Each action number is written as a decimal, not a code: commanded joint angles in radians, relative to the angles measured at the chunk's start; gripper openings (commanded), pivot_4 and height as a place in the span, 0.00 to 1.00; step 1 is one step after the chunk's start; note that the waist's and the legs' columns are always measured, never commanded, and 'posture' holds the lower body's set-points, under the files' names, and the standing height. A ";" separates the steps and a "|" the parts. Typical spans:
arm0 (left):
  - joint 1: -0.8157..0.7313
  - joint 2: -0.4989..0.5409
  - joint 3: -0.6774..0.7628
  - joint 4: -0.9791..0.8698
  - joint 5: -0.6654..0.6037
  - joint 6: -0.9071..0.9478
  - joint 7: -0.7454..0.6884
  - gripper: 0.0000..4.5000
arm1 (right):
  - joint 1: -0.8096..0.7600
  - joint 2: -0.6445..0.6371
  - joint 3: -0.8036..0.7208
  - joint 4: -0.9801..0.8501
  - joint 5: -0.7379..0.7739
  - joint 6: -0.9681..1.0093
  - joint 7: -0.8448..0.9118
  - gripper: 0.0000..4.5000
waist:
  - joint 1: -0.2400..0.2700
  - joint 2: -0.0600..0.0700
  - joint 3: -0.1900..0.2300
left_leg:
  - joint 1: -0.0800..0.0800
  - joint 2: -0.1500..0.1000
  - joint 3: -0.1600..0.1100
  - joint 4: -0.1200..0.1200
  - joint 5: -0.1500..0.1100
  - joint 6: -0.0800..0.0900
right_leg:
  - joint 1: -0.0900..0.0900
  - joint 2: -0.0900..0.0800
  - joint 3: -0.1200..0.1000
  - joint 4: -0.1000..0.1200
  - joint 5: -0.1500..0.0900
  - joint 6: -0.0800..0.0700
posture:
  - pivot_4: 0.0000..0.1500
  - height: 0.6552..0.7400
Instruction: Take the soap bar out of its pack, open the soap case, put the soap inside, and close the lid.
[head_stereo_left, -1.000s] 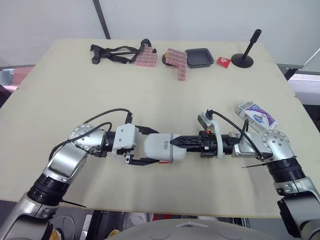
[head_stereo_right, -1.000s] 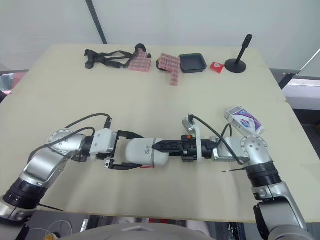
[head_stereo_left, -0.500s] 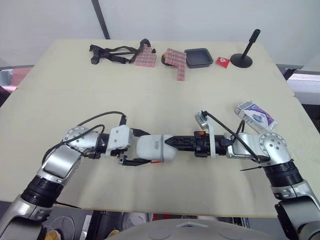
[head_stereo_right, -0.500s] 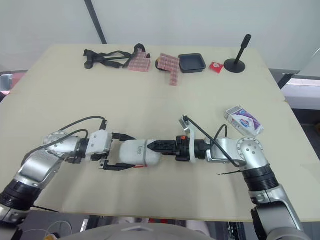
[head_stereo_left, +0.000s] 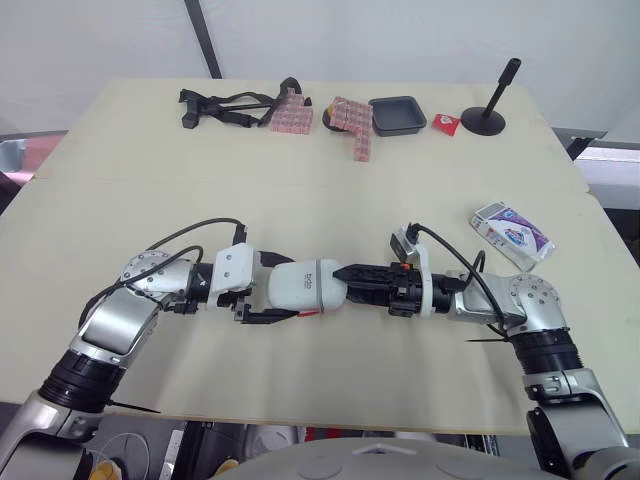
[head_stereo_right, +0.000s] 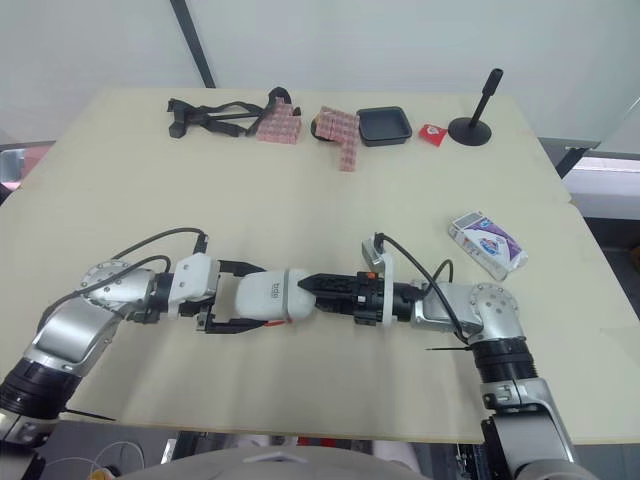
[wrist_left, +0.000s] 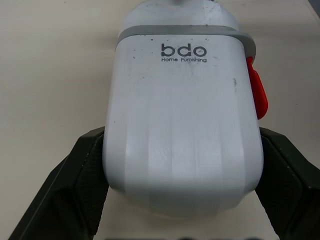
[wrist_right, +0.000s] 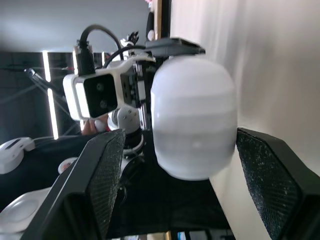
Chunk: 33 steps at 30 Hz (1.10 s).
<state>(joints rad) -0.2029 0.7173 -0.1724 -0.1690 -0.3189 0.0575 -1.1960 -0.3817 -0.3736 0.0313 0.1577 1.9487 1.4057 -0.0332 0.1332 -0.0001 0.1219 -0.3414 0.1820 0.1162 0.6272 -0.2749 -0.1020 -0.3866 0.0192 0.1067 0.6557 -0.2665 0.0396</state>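
White hard-plastic soap case (head_stereo_left: 308, 288): likely light, rigid, slippery; best pinched across its long sides. Clamped there by left gripper (head_stereo_left: 280, 290); right gripper (head_stereo_left: 345, 277) spread open round its right end.

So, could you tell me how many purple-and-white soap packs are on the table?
1: the purple-and-white soap pack lies near the right edge of the pale table; none looks hidden.

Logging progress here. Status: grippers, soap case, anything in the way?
Left gripper shut on soap case, lid closed. Right gripper open around its far end. Soap pack apart; nothing blocking.
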 joint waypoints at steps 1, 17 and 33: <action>-0.009 0.009 0.029 -0.025 -0.006 0.003 0.006 0.77 | -0.036 0.002 0.009 0.016 0.024 0.016 0.013 0.82 | -0.001 0.000 0.000 | 0.000 0.000 0.000 0.000 0.000 0.000 | 0.000 0.000 0.000 0.000 0.000 0.000 | 1.00 1.00; -0.015 0.012 0.030 -0.044 -0.010 0.036 0.003 0.77 | -0.059 0.024 0.019 0.034 0.024 0.005 -0.071 0.45 | 0.002 0.000 0.000 | 0.000 0.000 0.000 0.000 0.000 0.000 | 0.000 0.001 0.000 0.000 0.000 0.000 | 1.00 1.00; 0.018 0.005 0.030 0.023 0.012 -0.050 -0.019 0.77 | -0.017 -0.093 -0.063 0.012 0.024 0.019 0.093 0.45 | 0.000 0.000 0.000 | 0.000 0.000 0.000 0.000 0.000 0.000 | 0.000 0.000 -0.001 0.000 0.000 0.000 | 1.00 1.00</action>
<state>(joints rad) -0.1914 0.7147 -0.1672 -0.1345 -0.3021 0.0289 -1.2097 -0.3943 -0.4572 -0.0077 0.1833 1.9493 1.4203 0.0302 0.1336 -0.0001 0.1218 -0.3414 0.1820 0.1162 0.6274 -0.2748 -0.1019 -0.3865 0.0195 0.1061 0.6560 -0.2665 0.0396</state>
